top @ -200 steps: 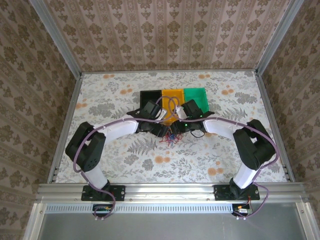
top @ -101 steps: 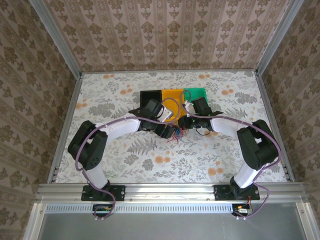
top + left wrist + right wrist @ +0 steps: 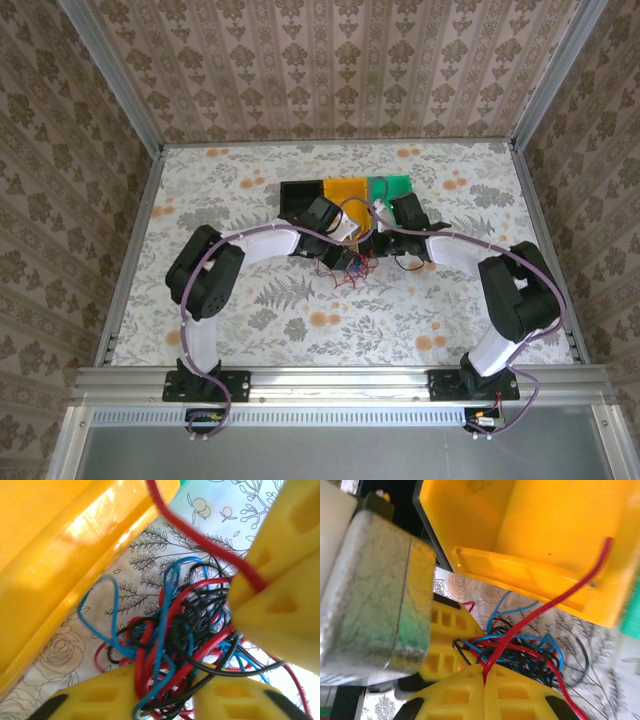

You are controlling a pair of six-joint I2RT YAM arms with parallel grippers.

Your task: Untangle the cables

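The cables (image 3: 345, 273) are a small red, blue and black tangle (image 3: 185, 625) on the flowered cloth, just in front of the yellow bin (image 3: 345, 190). My left gripper (image 3: 343, 262) is shut on the cables, and a bunch of strands fills the gap between its yellow fingers (image 3: 165, 700). My right gripper (image 3: 368, 254) stands close beside it, shut on one red cable (image 3: 555, 600). That cable rises from its closed fingers (image 3: 484, 677) over the bin's front wall. The rest of the tangle (image 3: 525, 652) lies between the two grippers. The right gripper's fingers (image 3: 285, 600) touch the tangle's right side.
Three bins stand in a row behind the tangle: black (image 3: 298, 195), yellow (image 3: 60, 570) and green (image 3: 397, 186). The left arm's grey wrist body (image 3: 375, 595) sits close to the right gripper. Open flowered cloth (image 3: 330, 320) lies in front of the tangle.
My left arm has swung in to the right over the tangle and its jaws have closed on the cables. The right gripper has shifted slightly back toward the bins and closed on the red cable.
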